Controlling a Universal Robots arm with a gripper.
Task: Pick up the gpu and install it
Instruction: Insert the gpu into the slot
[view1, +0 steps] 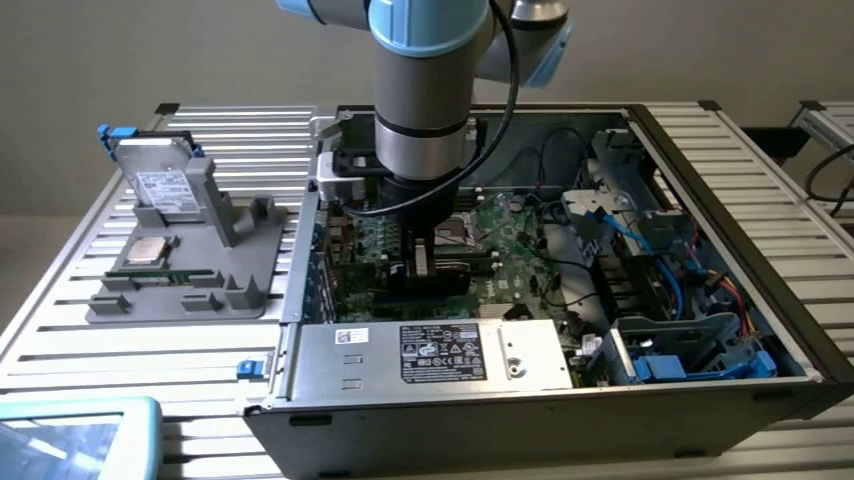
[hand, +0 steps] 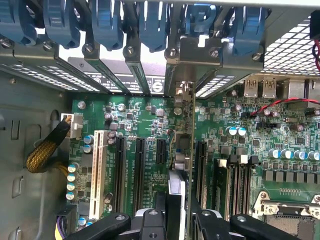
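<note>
Nearest the exterior camera, at about seven o'clock, sits a pale blue-rimmed tablet corner (view1: 74, 435), and beyond it the open computer case (view1: 534, 400) with its silver power supply box (view1: 427, 352) along the near wall. Over the left part of the case the arm (view1: 424, 90) reaches straight down, and its gripper (view1: 420, 262) is low over the green motherboard (view1: 514, 250), pinching a thin dark card, the gpu (view1: 422, 260), which stands on edge between the fingers. At nine o'clock, on the slatted table (view1: 80, 330), a grey holder (view1: 200, 280) carries a silver hard drive (view1: 163, 185) standing upright and a square chip (view1: 144, 251) lying flat. Blue cables (view1: 681, 270) run through the case at three o'clock. Seen from the wrist, the black fingers (hand: 207, 222) sit at six o'clock, closed from both sides on the card's edge (hand: 175, 190), which runs up toward twelve o'clock where its silvery metal end (hand: 184, 107) meets the row of slot brackets (hand: 135, 75) and blue latches (hand: 107, 22). The card stands among the long black slots (hand: 137, 165), a few slots away from the white slot (hand: 97, 170); whether it is fully seated I cannot tell.
</note>
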